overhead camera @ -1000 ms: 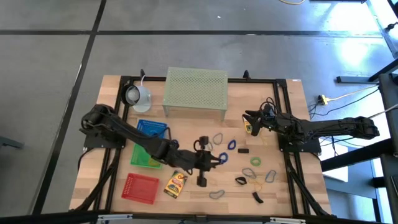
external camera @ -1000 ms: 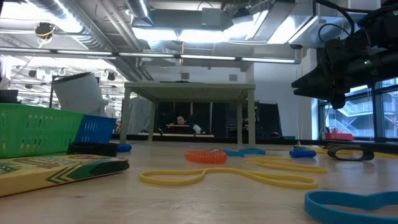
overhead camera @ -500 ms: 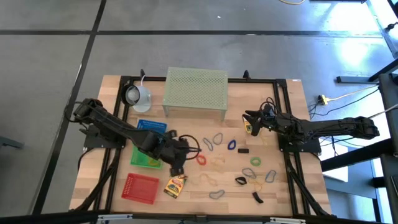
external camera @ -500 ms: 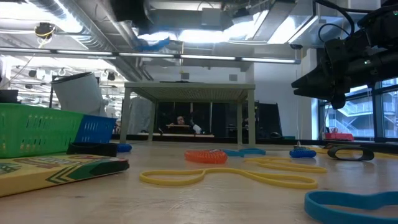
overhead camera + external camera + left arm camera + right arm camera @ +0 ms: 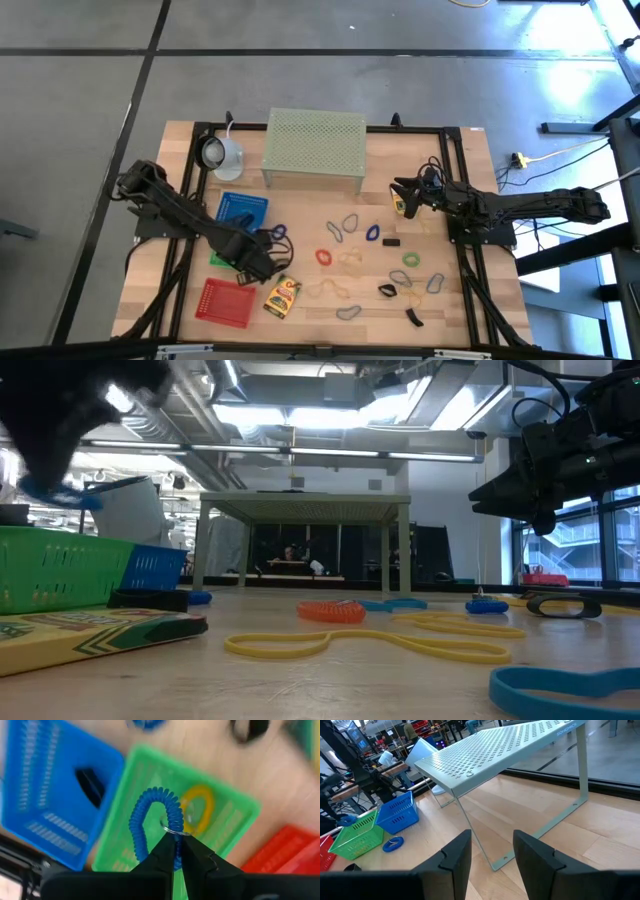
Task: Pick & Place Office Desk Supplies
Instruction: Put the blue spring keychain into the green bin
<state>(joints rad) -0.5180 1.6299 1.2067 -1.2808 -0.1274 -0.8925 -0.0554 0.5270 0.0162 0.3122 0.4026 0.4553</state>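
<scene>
Wooden table (image 5: pixel 150 290) first: it carries one pale green mesh stand (image 5: pixel 314 148) at the back, one white round lamp-like object (image 5: pixel 221 154) beside it, and three small baskets, blue (image 5: pixel 243 208), green (image 5: pixel 229 258) and red (image 5: pixel 227 302), ranged along the left side. One yellow printed box (image 5: pixel 282 295) lies just right of the red basket; a second (image 5: pixel 400 205) sits at the right gripper (image 5: pixel 398 198). Loose loops are scattered over the middle and right of the table, roughly a dozen, with a red one (image 5: pixel 324 256) and a green one (image 5: pixel 411 260) among them, plus three or so small black clips (image 5: pixel 391 241).

Over the green basket, the left gripper (image 5: pixel 175 854) has its fingers pinched together on a blue coiled loop (image 5: pixel 150 820), which hangs from the tips above a yellow loop (image 5: pixel 199 809) lying in that basket. The right gripper waits near the stand's right leg, fingers parted about halfway, nothing visibly between them.
</scene>
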